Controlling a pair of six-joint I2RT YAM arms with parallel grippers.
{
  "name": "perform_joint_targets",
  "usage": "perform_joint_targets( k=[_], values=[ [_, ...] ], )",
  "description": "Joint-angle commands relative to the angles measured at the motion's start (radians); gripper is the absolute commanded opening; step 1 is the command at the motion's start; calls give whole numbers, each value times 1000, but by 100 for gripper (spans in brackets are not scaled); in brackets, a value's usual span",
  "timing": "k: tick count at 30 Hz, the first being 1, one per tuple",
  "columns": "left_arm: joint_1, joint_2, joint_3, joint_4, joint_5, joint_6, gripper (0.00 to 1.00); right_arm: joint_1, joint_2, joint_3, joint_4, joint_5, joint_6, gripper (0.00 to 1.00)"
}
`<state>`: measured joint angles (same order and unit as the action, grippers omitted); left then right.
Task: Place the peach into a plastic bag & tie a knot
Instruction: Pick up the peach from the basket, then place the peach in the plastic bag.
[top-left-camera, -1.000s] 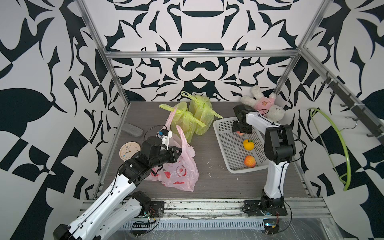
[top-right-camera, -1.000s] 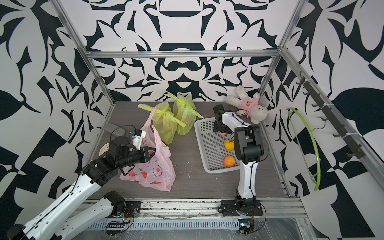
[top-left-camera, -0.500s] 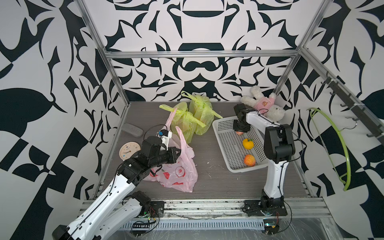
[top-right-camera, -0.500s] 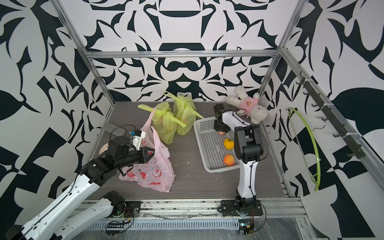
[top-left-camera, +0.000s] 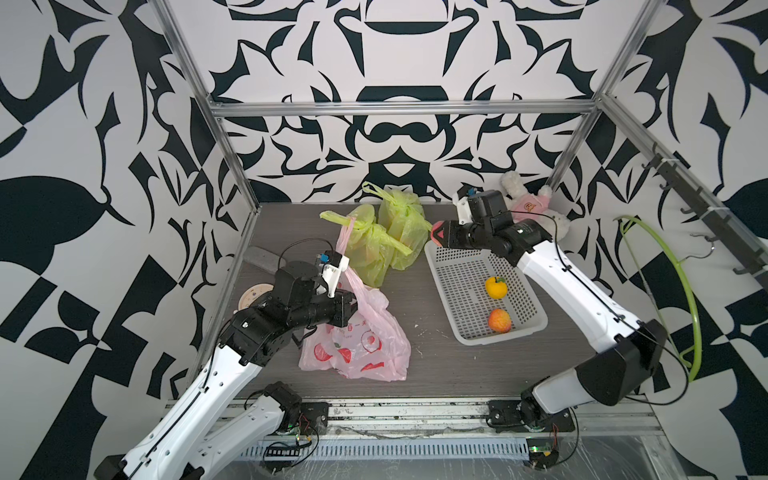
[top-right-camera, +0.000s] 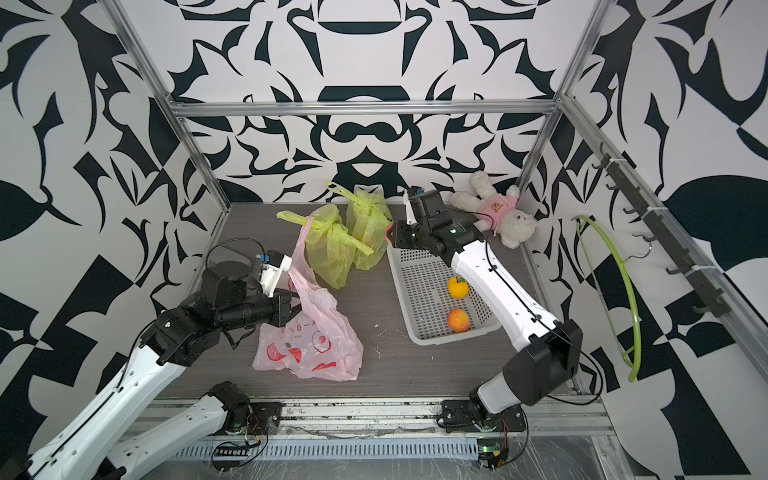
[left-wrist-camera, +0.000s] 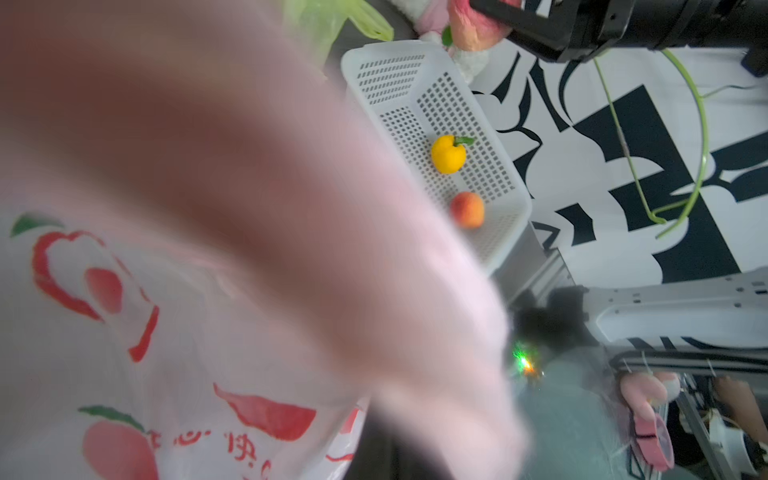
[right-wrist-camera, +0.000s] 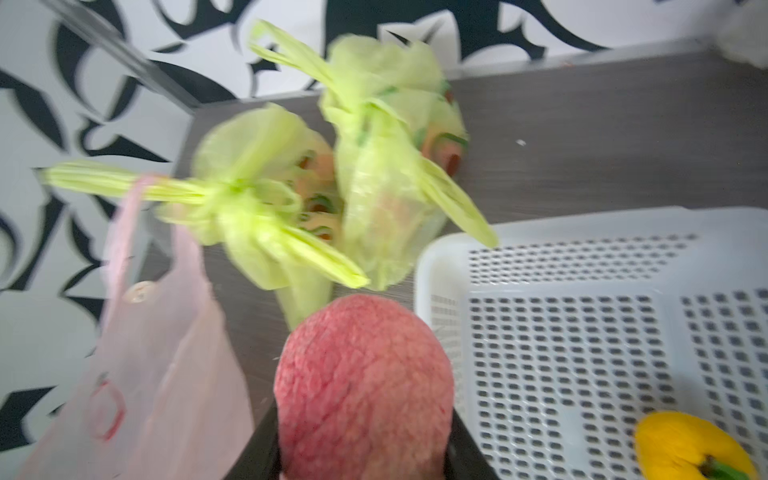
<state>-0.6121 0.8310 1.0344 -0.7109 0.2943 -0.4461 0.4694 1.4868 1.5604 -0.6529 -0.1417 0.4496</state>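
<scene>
Whereas the right gripper (top-left-camera: 444, 241) sat low in the far corner of the basket (top-left-camera: 469, 337) a second ago, it's now up and out. Its jaws are part-closed around the peach (right-wrist-camera: 365, 386); the fruit fills the gap between the fingers and the grip looks solid. It hangs over the basket corner nearest the tied green bags (top-left-camera: 386, 245), nose pointing toward the bag side. The right wrist view is motion-blurred, so I read this as mid-transfer.

Left gripper (top-right-camera: 294, 311) is unchanged: fully closed on the film of the pink bag (top-left-camera: 361, 345), holding one side up off the table. Its wrist camera is mostly blocked by pink plastic, so I can't judge the mouth from there. The bag sits well apart from the peach.

Spare peach (top-left-camera: 499, 320) and yellow pepper (top-left-camera: 496, 286) stay in the basket.

Net: pick done, drop-in not yet, knot untouched. Risk: the mouth looks slack and narrow from above, so the peach may land on the film instead of inside.
</scene>
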Motion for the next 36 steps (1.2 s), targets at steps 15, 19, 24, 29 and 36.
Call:
perform_joint_targets(
  k=[15, 19, 24, 29, 36],
  values=[
    [-246, 193, 569, -64, 211, 100, 0, -62, -155, 64, -58, -69, 16, 21],
    [-339, 367, 659, -167, 149, 183, 0, -64, -207, 26, -66, -77, 24, 22],
    [-345, 535, 654, -245, 110, 255, 0, -77, -282, -52, -88, -25, 11, 22],
    [-344, 600, 566, -282, 65, 279, 0, -120, -347, -130, -66, -32, 6, 22],
    [-343, 539, 434, -222, 37, 264, 0, -121, -294, -266, 168, -389, 160, 21]
  ],
)
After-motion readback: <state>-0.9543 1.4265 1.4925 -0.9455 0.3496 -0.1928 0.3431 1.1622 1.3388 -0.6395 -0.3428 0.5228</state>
